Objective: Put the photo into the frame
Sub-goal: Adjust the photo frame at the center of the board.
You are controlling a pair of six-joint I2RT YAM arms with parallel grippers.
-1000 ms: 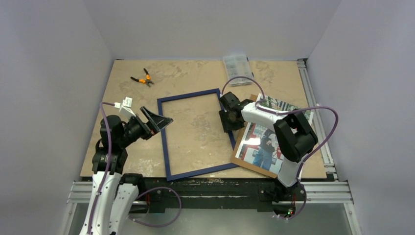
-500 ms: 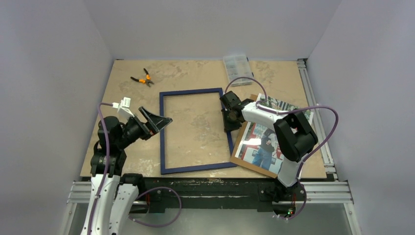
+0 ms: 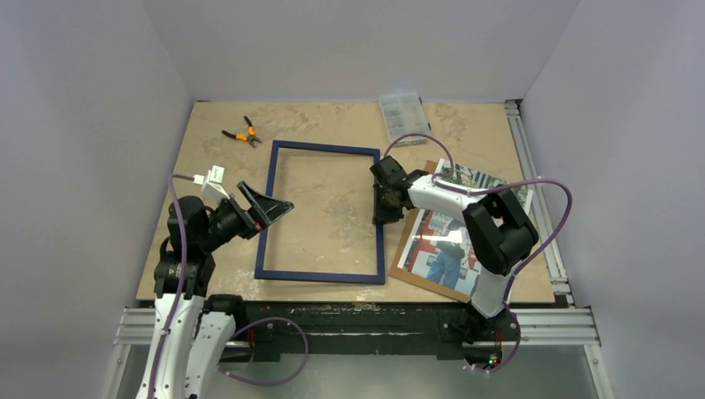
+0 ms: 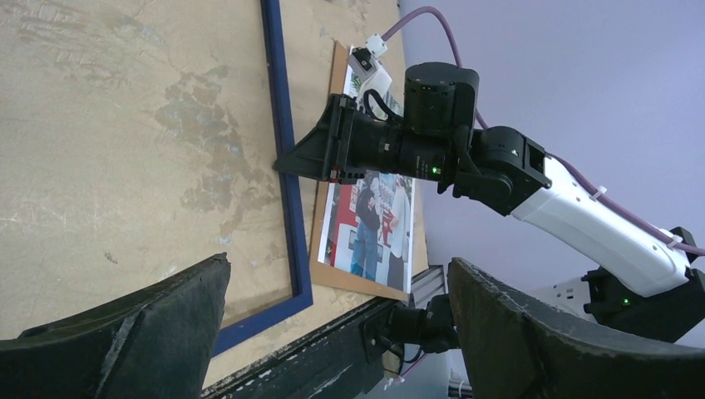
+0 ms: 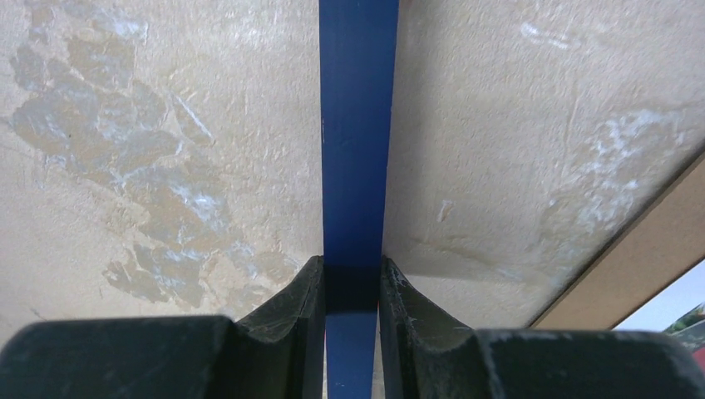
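Blue on its upward face, thin-railed and rectangular: one frame (image 3: 320,277), held slightly raised and tilted over the worn, blotchy beige tabletop (image 3: 332,125) between the two arms. Hard to tell whether a clear pane fills it; only tabletop grain seen through the opening.

Just right of it, one plain brown board (image 5: 632,274), matte and skewed, carrying one glossy photo (image 3: 449,245) face up: two people, red-and-white machines, green trees, a white glare patch across the middle. Upper left part of the print hidden behind the right arm (image 3: 490,229).

Two black claws: right claw (image 5: 353,278) narrowed onto the frame's right rail, one finger pressed against each side; left claw (image 4: 339,266) spread wide, holding nothing, near the frame's left rail, with the lower parts of its dark, rough fingers cut off by the edge of its own wrist view.

Farther back, one pair of orange-handled pliers (image 3: 242,133). At the far edge, one clear plastic box (image 3: 401,106), contents too small to make out.
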